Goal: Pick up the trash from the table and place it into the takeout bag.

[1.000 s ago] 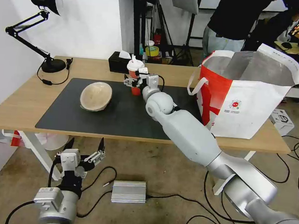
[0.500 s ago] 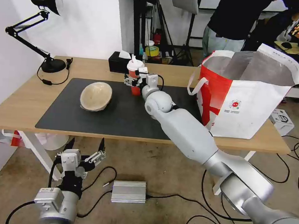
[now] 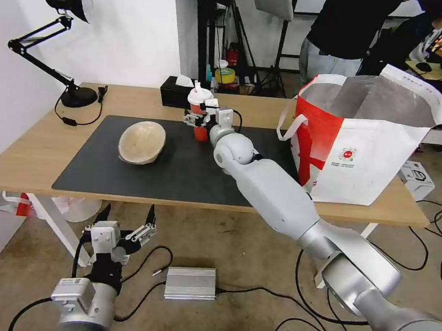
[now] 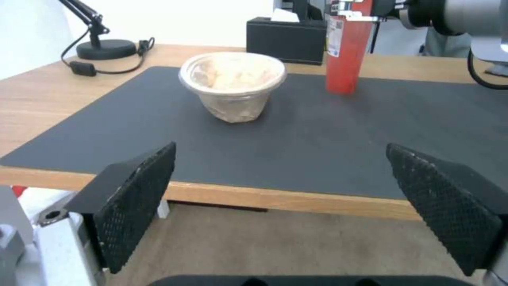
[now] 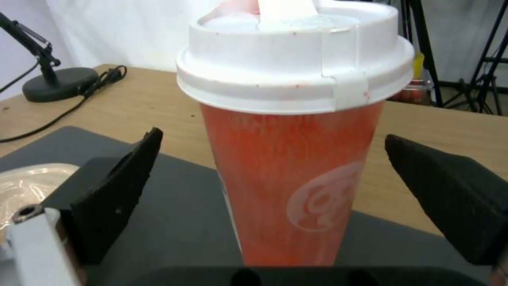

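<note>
A red paper cup (image 3: 197, 99) with white lid and straw stands upright at the far edge of the dark mat (image 3: 179, 175). My right gripper (image 3: 196, 119) is open around its body. In the right wrist view the cup (image 5: 296, 167) fills the space between the two black pads, with a gap on each side of the right gripper (image 5: 272, 140). A beige pulp bowl (image 3: 142, 141) stands upright on the mat's left half, also the bowl (image 4: 233, 85). The takeout bag (image 3: 365, 146) stands open at the table's right end. My left gripper (image 3: 127, 220) hangs open below the table's front edge (image 4: 280, 145).
A black desk lamp (image 3: 78, 95) stands at the back left of the light-wood table (image 3: 27, 158). A black tissue box (image 3: 174, 93) sits just behind the cup. On the floor are a silver box (image 3: 190, 283), cables, and a small white box (image 3: 418, 178) behind the bag.
My right arm has edged slightly left and forward, with its gripper staying open around the cup. The cup, bowl, bag and left arm have not moved.
</note>
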Robot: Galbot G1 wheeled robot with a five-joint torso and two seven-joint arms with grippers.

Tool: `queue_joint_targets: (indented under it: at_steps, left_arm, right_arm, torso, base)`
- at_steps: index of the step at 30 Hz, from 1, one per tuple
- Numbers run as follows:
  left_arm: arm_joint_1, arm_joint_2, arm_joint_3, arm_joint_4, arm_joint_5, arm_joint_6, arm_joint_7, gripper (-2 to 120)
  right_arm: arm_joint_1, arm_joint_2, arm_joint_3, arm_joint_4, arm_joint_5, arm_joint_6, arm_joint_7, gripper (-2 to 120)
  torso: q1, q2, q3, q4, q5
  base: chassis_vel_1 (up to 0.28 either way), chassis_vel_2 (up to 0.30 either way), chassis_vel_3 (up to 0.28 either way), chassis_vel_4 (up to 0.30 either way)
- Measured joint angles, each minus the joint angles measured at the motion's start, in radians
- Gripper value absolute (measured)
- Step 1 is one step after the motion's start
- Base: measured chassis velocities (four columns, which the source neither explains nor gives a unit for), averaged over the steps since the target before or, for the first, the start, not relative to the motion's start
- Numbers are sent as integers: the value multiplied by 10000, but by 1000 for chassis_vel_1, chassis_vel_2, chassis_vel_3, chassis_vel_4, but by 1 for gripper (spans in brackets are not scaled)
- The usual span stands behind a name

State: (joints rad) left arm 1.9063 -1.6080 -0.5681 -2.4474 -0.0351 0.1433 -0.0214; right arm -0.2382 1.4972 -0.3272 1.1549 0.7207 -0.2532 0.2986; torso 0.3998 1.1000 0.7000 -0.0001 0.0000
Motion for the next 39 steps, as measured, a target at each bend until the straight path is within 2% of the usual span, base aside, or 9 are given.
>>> queue_joint_targets:
  at_steps: [7,9,15,19,23,24,26,27,39]
  left_arm:
    - [-13,0,-11,13,-13,-1,6,98]
    - [-18,0,-14,26,-22,0,13,98]
    - [-47,0,-13,66,-36,0,16,98]
    - [-57,0,-14,87,-55,0,17,98]
    - [-59,0,-13,87,-58,0,17,98]
    - [-63,0,-9,87,-58,0,17,98]
    - [-66,0,-6,88,-58,0,17,98]
    - [-67,0,1,91,-58,-1,17,98]
    - [24,0,21,71,27,-22,9,98]
  right_arm:
    - [0,122,64,-182,-25,28,-25,102]
    - [0,165,75,-273,-31,52,-28,92]
    - [9,220,90,-440,-27,96,-44,84]
    - [27,265,108,-576,-22,149,-83,63]
    - [43,297,115,-608,-13,161,-90,58]
    - [44,308,115,-608,-8,161,-90,46]
    - [44,312,115,-600,-1,160,-91,46]
    - [44,314,115,-587,5,156,-84,37]
    - [14,222,87,-294,99,141,-8,11]
  torso:
    - [0,0,0,0,0]
    - [0,0,0,1,0]
    - [1,0,0,1,0]
    - [1,0,-1,1,0]
    - [1,0,0,0,0]
    - [1,0,0,1,0]
    - [2,0,0,1,0]
    - [3,0,-1,1,0]
    - [4,0,0,0,0]
  base:
    - [0,0,0,0]
    - [0,0,0,0]
    - [0,0,0,0]
    - [0,0,0,0]
    - [0,0,0,0]
    - [0,0,0,0]
    - [0,0,0,0]
    - [0,0,0,0]
    - [0,0,0,0]
